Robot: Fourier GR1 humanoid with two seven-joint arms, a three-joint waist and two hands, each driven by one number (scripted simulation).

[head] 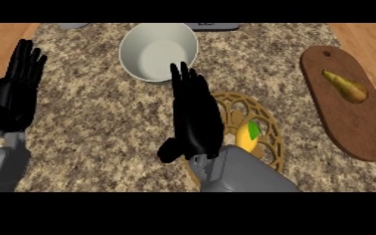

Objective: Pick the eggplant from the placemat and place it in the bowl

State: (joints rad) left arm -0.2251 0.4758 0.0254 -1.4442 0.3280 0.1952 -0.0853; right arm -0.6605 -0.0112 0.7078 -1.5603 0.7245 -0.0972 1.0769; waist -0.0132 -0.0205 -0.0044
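Hovering open-fingered over the placemat (268, 124), the right hand (195, 117) should drop right onto the yellow eggplant (247, 137); left hand (18, 92) rests open.

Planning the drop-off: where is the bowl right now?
In the head view the bowl sits at the counter's far edge, left of centre, just beyond the right hand and up-left of the placemat.
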